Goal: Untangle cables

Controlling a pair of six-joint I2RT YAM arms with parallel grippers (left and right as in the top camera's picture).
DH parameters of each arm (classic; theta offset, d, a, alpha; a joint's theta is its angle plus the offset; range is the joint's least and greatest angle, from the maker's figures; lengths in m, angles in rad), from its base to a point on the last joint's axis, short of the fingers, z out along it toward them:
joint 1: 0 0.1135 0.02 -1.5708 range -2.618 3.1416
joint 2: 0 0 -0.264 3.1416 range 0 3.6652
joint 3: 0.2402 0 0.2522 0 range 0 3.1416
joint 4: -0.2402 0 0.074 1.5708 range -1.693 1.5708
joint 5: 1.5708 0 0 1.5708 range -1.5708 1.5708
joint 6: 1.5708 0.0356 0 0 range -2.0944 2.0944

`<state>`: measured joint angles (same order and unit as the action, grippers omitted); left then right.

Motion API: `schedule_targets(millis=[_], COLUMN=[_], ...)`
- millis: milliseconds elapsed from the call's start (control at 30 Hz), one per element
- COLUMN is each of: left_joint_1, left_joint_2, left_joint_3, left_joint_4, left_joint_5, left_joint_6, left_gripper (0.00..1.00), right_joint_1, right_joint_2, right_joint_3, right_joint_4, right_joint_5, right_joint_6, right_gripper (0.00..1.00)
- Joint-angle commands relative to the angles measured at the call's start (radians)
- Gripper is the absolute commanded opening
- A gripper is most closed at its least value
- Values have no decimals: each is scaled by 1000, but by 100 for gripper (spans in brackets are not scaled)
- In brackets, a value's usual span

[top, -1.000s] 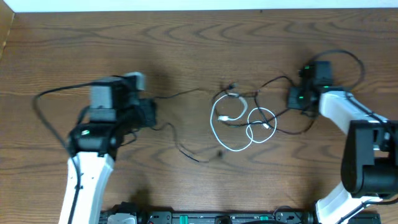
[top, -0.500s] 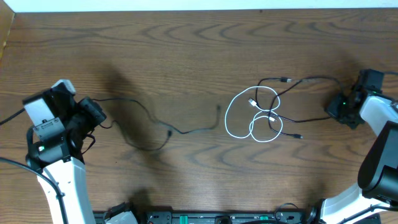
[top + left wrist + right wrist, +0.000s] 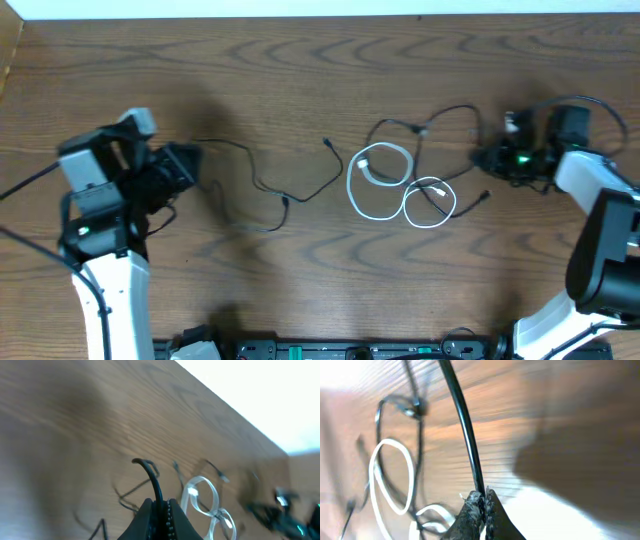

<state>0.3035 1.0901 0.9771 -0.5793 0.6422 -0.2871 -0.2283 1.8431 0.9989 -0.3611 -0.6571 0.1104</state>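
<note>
The left gripper is pinching its two fingers tight on a thin black cord. This cord is trailing rightwards over the brown wood-grain table in loose bends, with one small plug end lying near the left side of the white loops. The right gripper is likewise clamping on a second thin black cord. That one is arching toward the middle and crossing through the thin white cord, which is lying in two loops between the arms, nearer the right one.
</note>
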Motion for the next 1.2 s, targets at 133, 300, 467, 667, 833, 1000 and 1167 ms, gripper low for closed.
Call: schedule_targets(millis=[133, 300, 467, 667, 833, 1000, 1167], left_joint_1=[-262, -407, -515, -597, -632, -655, -663], left_joint_2=[58, 153, 249, 331, 365, 369, 369], left_joint_3=[11, 11, 11, 11, 11, 10, 10], left_joint_4=[32, 41, 80, 107, 124, 140, 148], left_joint_5=[24, -18, -26, -26, -29, -57, -56], left_joint_6=[50, 50, 50, 50, 50, 51, 50], left_gripper=[7, 7, 7, 8, 7, 8, 9], right_joint_1=[197, 285, 309, 308, 307, 307, 308], right_joint_2=[-115, -308, -520, -711, -798, -840, -814], right_joint_3=[-2, 3, 3, 3, 3, 3, 3], right_joint_4=[10, 24, 173, 393, 534, 595, 389], right_joint_5=[-113, -136, -140, -130, -126, -37, 67], right_joint_6=[-121, -179, -82, 32, 86, 122, 121], right_gripper=[1, 1, 1, 1, 1, 1, 1])
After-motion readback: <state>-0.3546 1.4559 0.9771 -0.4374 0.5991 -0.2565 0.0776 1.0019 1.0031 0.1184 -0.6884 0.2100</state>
